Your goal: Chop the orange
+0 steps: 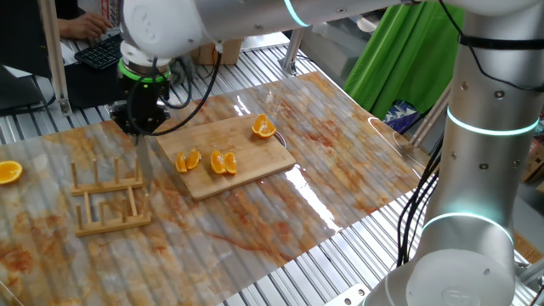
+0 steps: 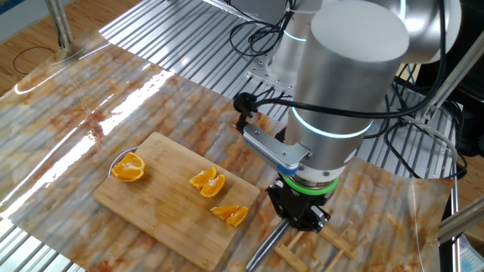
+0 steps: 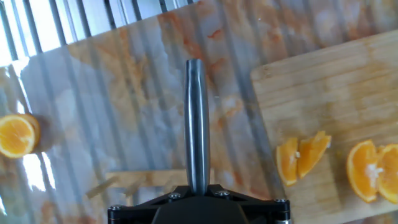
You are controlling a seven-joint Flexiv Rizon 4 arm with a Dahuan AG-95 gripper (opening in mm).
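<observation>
Beside board [image 1: 229, 157] edge, jaws clamp knife [image 3: 197, 124]

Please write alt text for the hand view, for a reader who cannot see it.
A slim metal knife, clamped in the robot's tool, points away over a marbled table cover. To the right, cut orange wedges lie on a wooden board; a separate orange half sits at the left edge, and a wooden rack shows below the blade.

The table [image 1: 357, 161] carries a wooden board [image 1: 246, 170], a rack [image 1: 110, 200] and an orange half [image 1: 8, 172].
</observation>
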